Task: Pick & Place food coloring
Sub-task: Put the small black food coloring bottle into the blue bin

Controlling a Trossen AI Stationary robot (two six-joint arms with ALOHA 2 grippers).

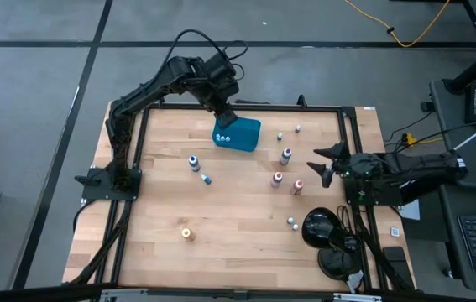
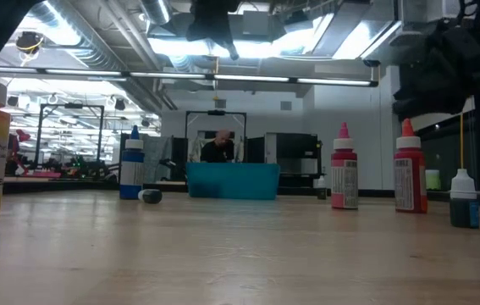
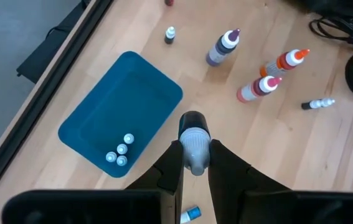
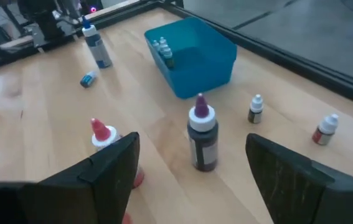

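Four small white-capped vials (image 3: 119, 151) already lie in the teal rounded rectangular tray (image 3: 140, 87), which sits at upper centre of the high view on the wooden desk (image 1: 238, 218). Left pincer (image 3: 194, 163) hangs high above the desk, clamped on a small grey-capped bottle (image 3: 194, 140). Judging by this, the carry is nearly over; the next move calls for shifting over the tray's hollow and releasing. Right pincer (image 4: 192, 171) waits at the right of the high view, fingers spread and empty, facing a dark purple-tipped bottle (image 4: 202, 138). Other bottles stand scattered across the desk
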